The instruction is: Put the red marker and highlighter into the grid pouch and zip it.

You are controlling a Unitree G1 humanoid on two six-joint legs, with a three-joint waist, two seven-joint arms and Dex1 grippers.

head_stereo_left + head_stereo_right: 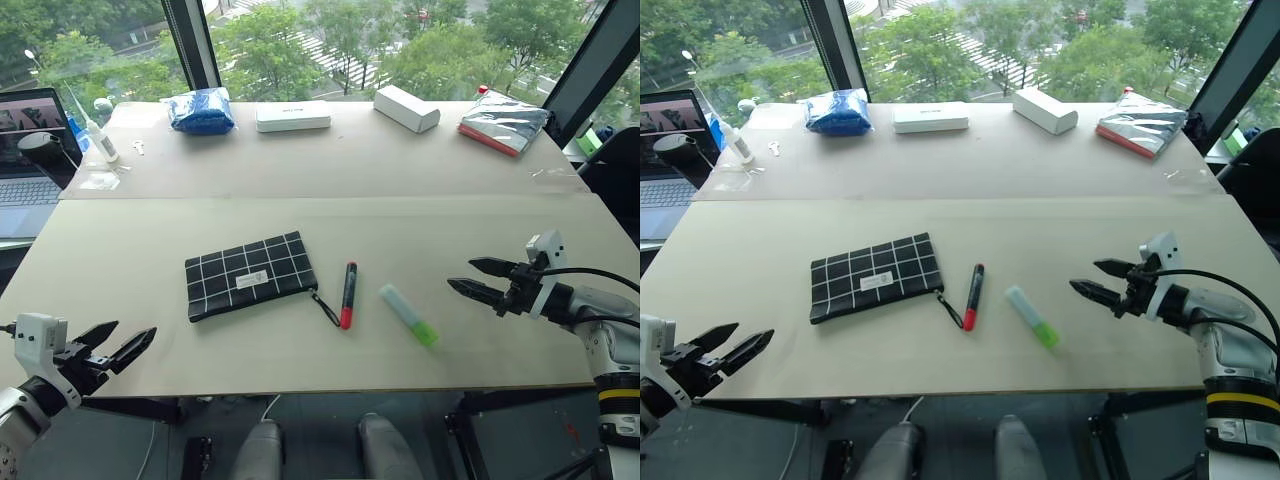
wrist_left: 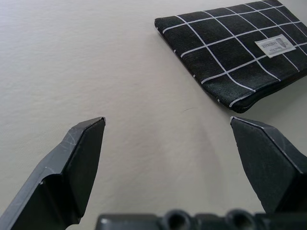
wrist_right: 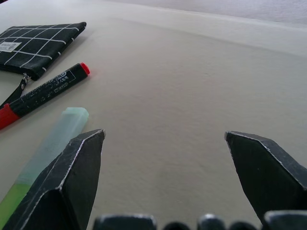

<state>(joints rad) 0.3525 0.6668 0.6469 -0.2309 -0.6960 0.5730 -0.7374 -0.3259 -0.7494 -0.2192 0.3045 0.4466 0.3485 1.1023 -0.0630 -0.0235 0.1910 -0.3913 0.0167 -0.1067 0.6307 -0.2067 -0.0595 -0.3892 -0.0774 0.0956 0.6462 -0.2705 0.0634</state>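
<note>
The grid pouch (image 1: 248, 274) lies flat and unzipped at the middle of the table, its black pull cord (image 1: 325, 307) trailing to the right. Just right of the cord lies the red marker (image 1: 348, 294), black barrel with a red end nearest me. Further right rests the highlighter (image 1: 408, 315), pale mint with a bright green end. My left gripper (image 1: 112, 345) hovers open at the table's near left edge, well short of the pouch (image 2: 235, 45). To the right of the highlighter (image 3: 45, 148), my right gripper (image 1: 478, 278) stands open, empty, pointing left.
Along the far edge lie a blue cloth bundle (image 1: 201, 110), two white boxes (image 1: 293, 116) (image 1: 406, 107) and a silver-and-red packet (image 1: 502, 124). A laptop (image 1: 28, 160) and a small bottle (image 1: 100, 138) stand at the far left.
</note>
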